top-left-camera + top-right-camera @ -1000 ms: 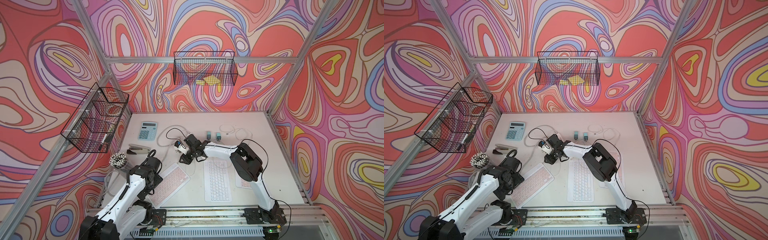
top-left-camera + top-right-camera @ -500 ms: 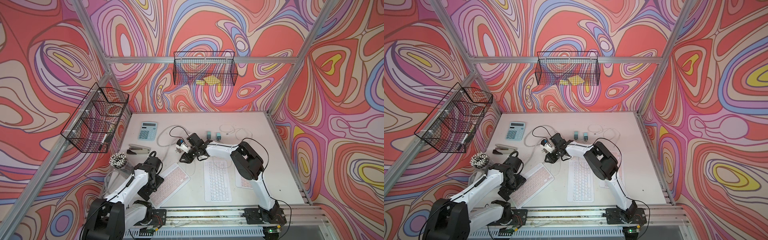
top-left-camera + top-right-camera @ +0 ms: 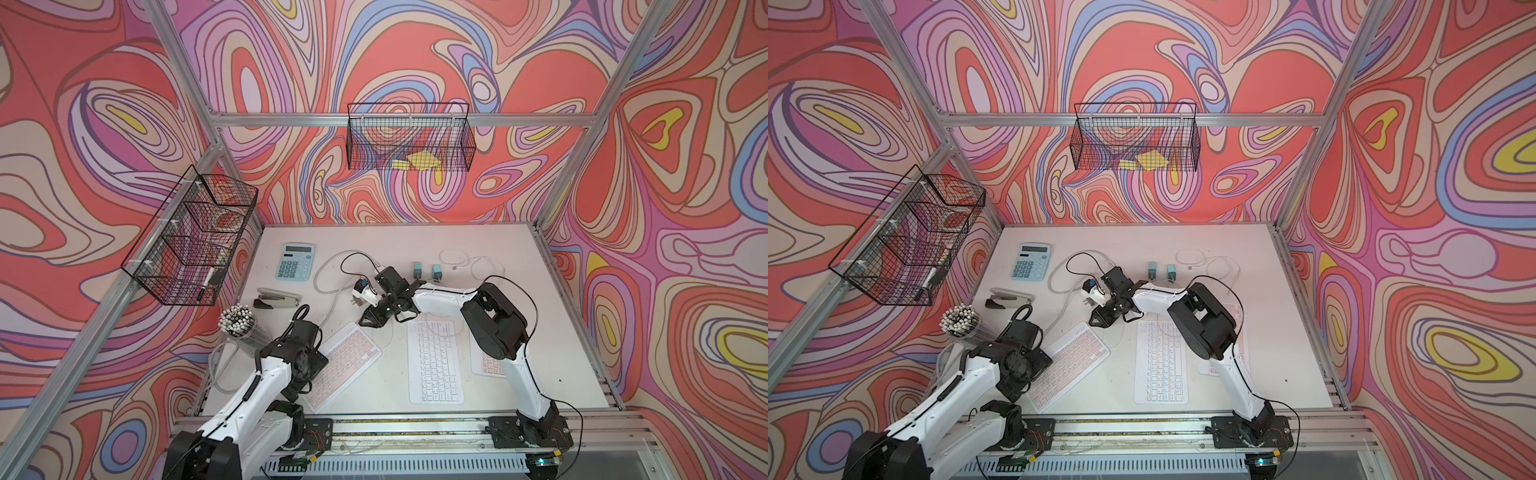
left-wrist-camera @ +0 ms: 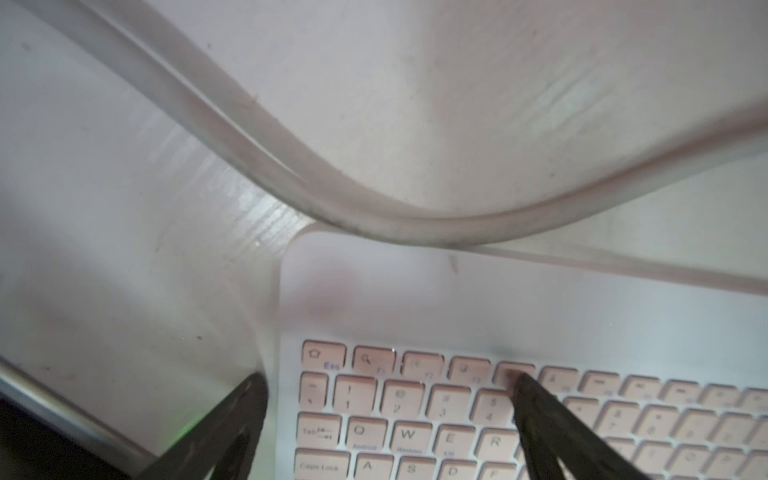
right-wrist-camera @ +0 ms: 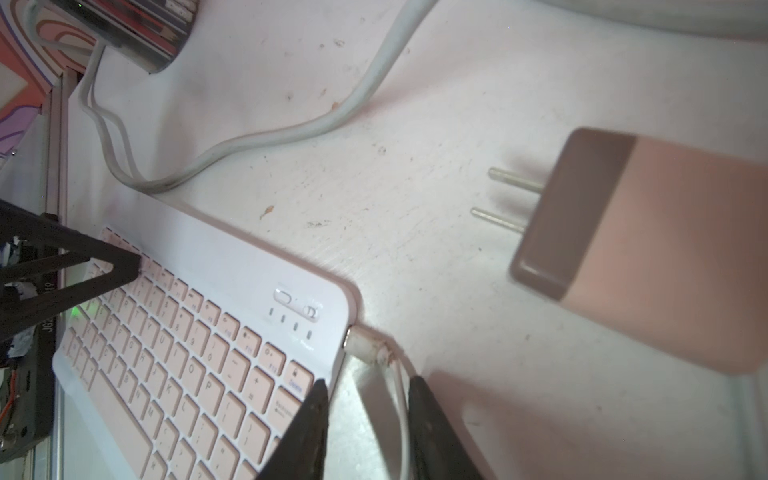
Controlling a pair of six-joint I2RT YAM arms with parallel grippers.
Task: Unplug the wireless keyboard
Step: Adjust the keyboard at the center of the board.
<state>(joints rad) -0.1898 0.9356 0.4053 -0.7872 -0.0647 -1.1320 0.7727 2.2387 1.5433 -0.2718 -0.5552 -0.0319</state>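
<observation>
The wireless keyboard (image 3: 347, 365) (image 3: 1073, 365) with pink keys lies slanted on the white table. A white plug (image 5: 365, 345) sits at its side edge, by the far right corner. The plug's thin white cable (image 5: 399, 395) runs between the fingers of my right gripper (image 5: 370, 395) (image 3: 368, 321) (image 3: 1098, 322) and touches one finger. The jaws stand apart, clamping nothing. My left gripper (image 4: 386, 395) (image 3: 318, 365) is open at the keyboard's (image 4: 415, 299) other end. One finger (image 4: 532, 395) rests over the keys, the other finger (image 4: 245, 399) beside the edge.
A pink power adapter (image 3: 362, 291) (image 5: 623, 249) with two prongs lies close to the right wrist. A thick grey cable (image 4: 374, 216) (image 3: 328, 309) crosses near the keyboard. Also there: a white keyboard (image 3: 434, 365), calculator (image 3: 296, 262), stapler (image 3: 276, 298), pen cup (image 3: 239, 324), wire baskets (image 3: 191, 237).
My left wrist has settled lower over the keyboard's near left end. The right gripper has turned slightly.
</observation>
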